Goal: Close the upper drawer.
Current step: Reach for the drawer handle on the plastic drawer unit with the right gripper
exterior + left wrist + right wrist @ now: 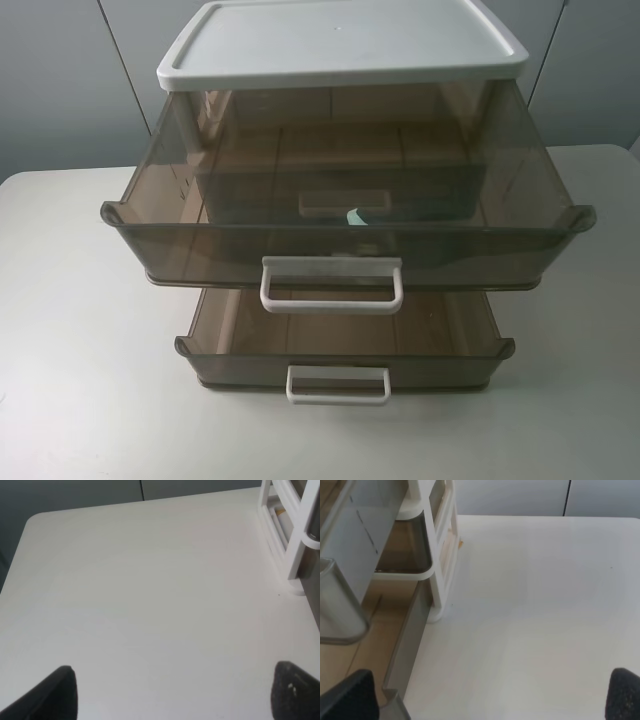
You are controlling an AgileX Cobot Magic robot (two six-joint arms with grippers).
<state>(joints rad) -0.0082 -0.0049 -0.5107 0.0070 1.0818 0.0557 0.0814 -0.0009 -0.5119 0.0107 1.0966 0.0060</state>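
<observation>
The upper drawer (345, 175) is pulled far out of the white-lidded cabinet (340, 45). It is smoky brown and tall-walled, and its wide white loop handle (332, 285) faces the front. Its rounded corner shows in the right wrist view (340, 605). Neither gripper shows in the exterior high view. My left gripper (170, 695) is open over bare table, left of the cabinet frame (295, 535). My right gripper (490, 695) is open over the table, right of the cabinet, and holds nothing.
The lowest drawer (345, 345) is also pulled out, less far, with a smaller white handle (338, 385). The middle drawer's handle (343, 203) shows through the upper drawer. The cabinet stands on a white table (70, 380) with a grey wall behind.
</observation>
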